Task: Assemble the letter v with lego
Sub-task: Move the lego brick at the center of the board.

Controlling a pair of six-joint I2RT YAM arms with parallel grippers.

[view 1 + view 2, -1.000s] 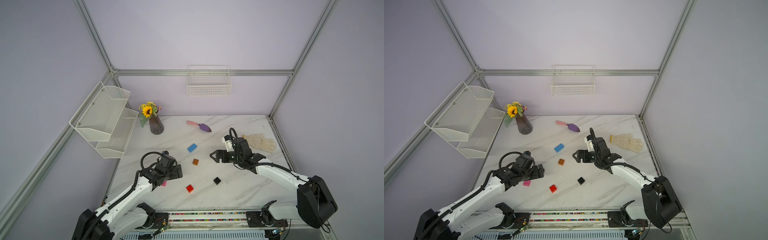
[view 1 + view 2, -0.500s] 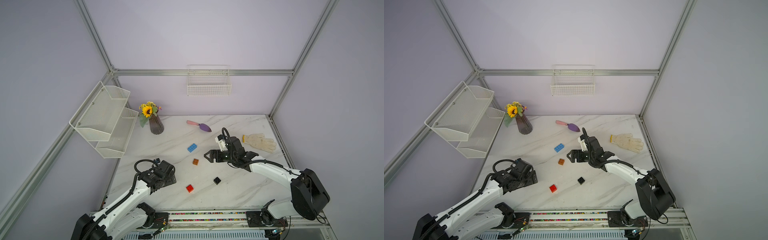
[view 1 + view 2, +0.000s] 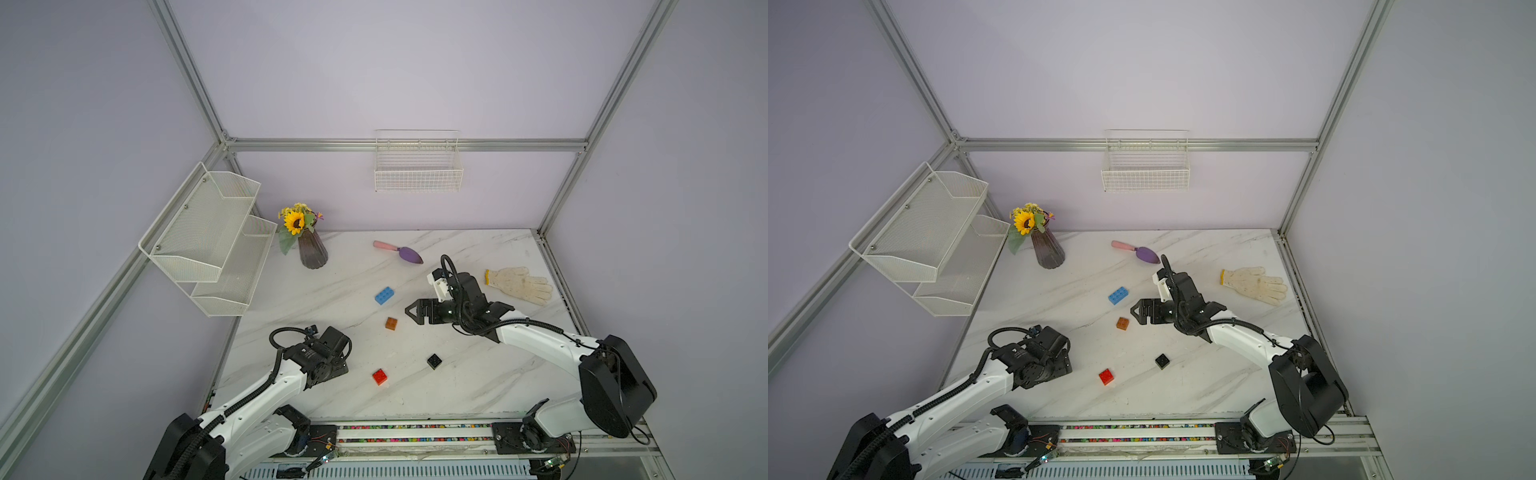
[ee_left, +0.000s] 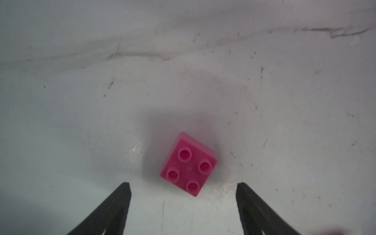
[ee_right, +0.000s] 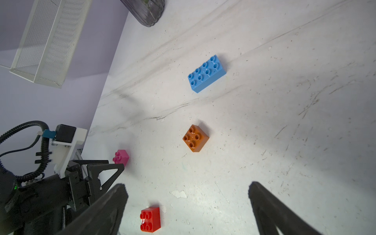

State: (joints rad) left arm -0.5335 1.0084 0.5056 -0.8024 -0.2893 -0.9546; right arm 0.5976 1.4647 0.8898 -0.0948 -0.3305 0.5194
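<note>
The marble bench [image 3: 478, 386] carries all five bricks loose and well apart, none joined, so by my reading the V is at its first pick. The left gripper [image 4: 183, 184] is down near the left edge towards the front, its jaws released and standing either side of bare marble. The right gripper [image 5: 187, 184] hangs over the middle, spread wide and empty. The long blue brick [image 3: 384, 295] lies towards the back of the middle, with the orange brick [image 3: 391, 323] just in front of it. The black brick [image 3: 434, 361] and red brick [image 3: 380, 377] are nearer the front edge. The pink brick [image 4: 188, 164], hidden under the left wrist in both top views, sits studs up just ahead of the left fingertips, untouched and turned cornerwise to them. The next move likely calls for advancing until the jaws bracket it, with a wrist turn so they meet flat faces rather than corners.
</note>
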